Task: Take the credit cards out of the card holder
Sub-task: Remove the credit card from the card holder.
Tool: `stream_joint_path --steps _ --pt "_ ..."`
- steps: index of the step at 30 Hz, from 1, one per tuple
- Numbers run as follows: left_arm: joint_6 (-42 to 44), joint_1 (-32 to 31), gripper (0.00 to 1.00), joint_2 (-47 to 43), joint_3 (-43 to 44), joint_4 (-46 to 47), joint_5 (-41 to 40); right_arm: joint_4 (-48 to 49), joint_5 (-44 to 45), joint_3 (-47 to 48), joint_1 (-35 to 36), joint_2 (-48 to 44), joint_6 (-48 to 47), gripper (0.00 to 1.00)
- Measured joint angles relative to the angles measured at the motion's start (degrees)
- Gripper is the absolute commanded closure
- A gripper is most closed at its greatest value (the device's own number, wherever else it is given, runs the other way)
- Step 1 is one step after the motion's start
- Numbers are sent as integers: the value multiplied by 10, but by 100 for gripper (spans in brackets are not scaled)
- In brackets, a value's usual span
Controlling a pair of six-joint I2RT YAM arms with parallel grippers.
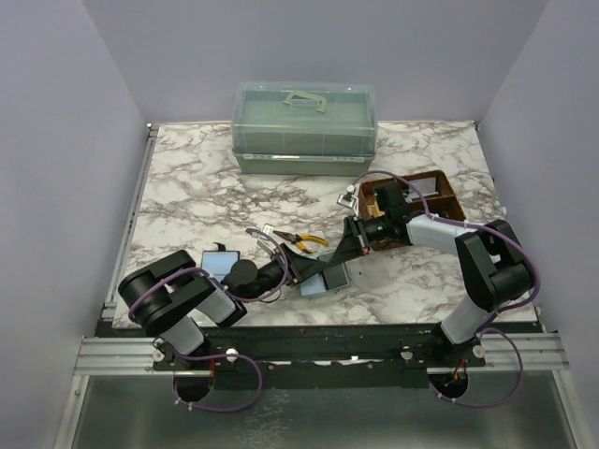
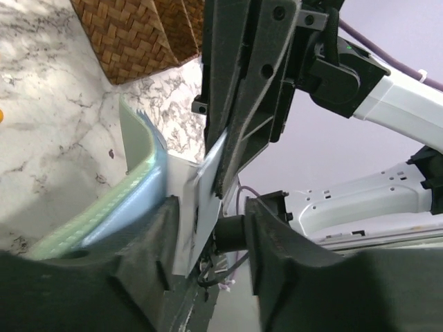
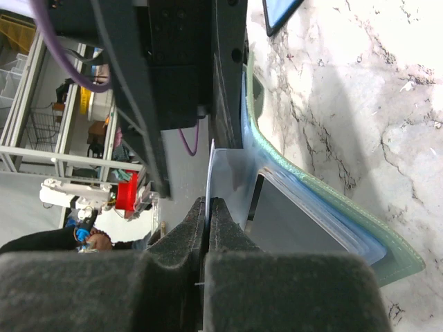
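Note:
The pale teal card holder (image 1: 323, 281) is held up over the near middle of the table. My left gripper (image 1: 304, 271) is closing on one of its panels; in the left wrist view (image 2: 211, 221) the panel (image 2: 138, 187) lies against my left finger. My right gripper (image 1: 344, 257) reaches in from the side and is shut on the edge of a pale bluish credit card (image 3: 221, 173) that sticks partly out of a dark-edged pocket of the holder (image 3: 325, 207). The card also shows in the left wrist view (image 2: 211, 162). Another bluish card (image 1: 222, 262) lies flat on the table to the left.
Yellow-handled pliers (image 1: 307, 241) lie just behind the grippers. A brown woven divided tray (image 1: 440, 182) stands at the right. A green lidded box (image 1: 304, 122) stands at the back middle.

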Motion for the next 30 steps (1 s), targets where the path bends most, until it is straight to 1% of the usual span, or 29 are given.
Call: stream_joint_path --steps 2,7,9,10,16,18,19,21,24,26,30 --pt "-8 0 68 26 3 19 7 0 -1 0 -1 0 0 100" --pt "-31 1 83 82 24 40 29 0 0 0 -5 0 -1 100" --pt "-37 2 90 89 29 45 34 -1 1 0 -8 0 0 100" --pt "-40 2 92 90 30 47 35 -1 2 0 -9 0 -1 100" --pt "-42 2 94 79 26 47 36 -2 5 0 -10 0 -3 100" --pt "-42 3 96 77 23 47 37 -2 5 0 -10 0 -3 100" --pt "-42 3 98 76 22 47 38 -3 5 0 -10 0 -3 97" --pt "-42 3 99 76 21 47 39 -3 5 0 -10 0 -4 86" --pt "-41 3 100 74 20 47 42 -3 2 0 -10 0 -5 78" --pt "-37 3 100 69 17 47 43 -3 -5 0 -10 0 -4 75" --pt "-24 4 100 50 5 47 45 0 -27 0 -10 0 -5 74"
